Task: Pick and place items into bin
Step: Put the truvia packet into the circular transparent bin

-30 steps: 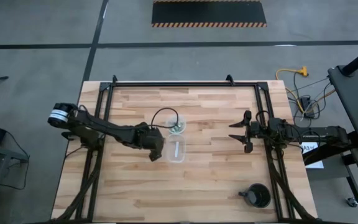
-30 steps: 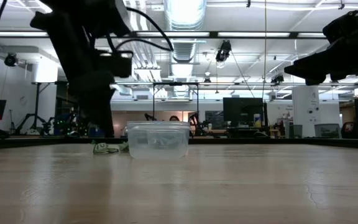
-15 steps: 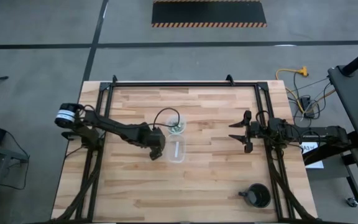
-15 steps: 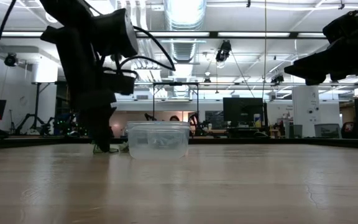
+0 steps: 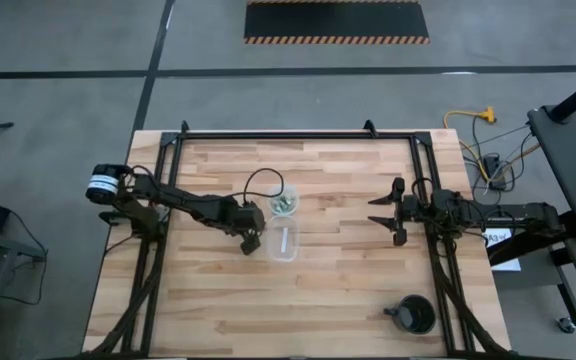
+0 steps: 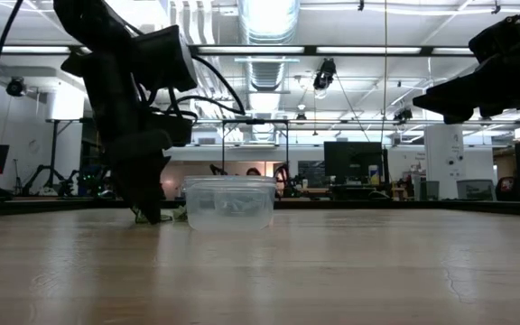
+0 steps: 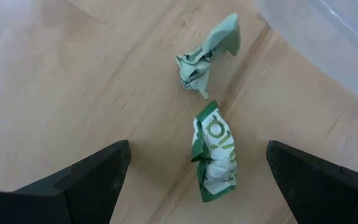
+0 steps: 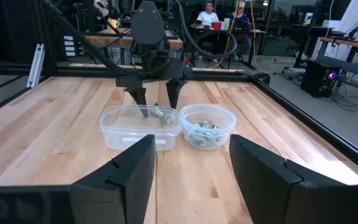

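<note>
Two crumpled green-and-white bits lie on the wood in the left wrist view, one [image 7: 215,152] between my fingers and one [image 7: 207,53] just beyond. My left gripper [image 7: 197,183] is open, pointing down with a finger on either side of the nearer bit, touching nothing. In the high view it [image 5: 251,238] stands at the left side of the clear rectangular container [image 5: 282,243]. The round clear bin [image 5: 283,203] stands behind that container and holds several green bits [image 8: 205,129]. My right gripper [image 5: 388,213] waits open, raised over the table's right side.
The rectangular container [image 8: 140,127] holds a white strip [image 5: 284,241] and stands close beside my left fingers. A black round cup with a handle [image 5: 413,314] sits near the table's near right corner. Black frame rails [image 5: 288,134] run along the table's far and side edges.
My left gripper has come down toward the table beside the rectangular container, until its fingertips are low around the green bits. It has stayed open. The bits and both containers have kept their places.
</note>
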Controlling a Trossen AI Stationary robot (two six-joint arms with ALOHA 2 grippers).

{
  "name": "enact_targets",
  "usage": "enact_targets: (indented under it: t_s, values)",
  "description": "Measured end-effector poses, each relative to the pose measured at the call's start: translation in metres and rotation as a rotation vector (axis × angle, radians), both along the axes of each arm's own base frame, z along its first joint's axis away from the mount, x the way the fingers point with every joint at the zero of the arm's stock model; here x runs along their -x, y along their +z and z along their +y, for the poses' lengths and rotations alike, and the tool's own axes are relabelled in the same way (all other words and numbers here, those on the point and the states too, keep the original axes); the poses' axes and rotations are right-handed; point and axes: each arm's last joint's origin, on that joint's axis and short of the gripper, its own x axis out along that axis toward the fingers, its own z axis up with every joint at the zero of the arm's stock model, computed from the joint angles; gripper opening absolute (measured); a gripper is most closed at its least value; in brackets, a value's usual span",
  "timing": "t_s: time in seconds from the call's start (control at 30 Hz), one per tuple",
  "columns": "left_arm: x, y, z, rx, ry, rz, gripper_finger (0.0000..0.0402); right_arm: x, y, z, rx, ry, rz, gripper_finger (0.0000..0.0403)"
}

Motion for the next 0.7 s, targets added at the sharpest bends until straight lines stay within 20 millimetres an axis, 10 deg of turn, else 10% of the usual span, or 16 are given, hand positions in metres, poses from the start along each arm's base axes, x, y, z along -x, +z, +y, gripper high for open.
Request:
enact_targets:
  t_s: [0.3, 0.7]
  values:
    - [0.0, 0.0015, 0.0009, -0.003, -0.015, 0.004, 0.0331, 0.0, 0.0, 0.0, 0.0, 0.0, 0.0, 0.0196]
    - [-0.0015, 0.0028, 0.0014, -0.011, -0.048, -0.006, 0.0116, 0.0, 0.0, 0.0, 0.0, 0.0, 0.0, 0.0196]
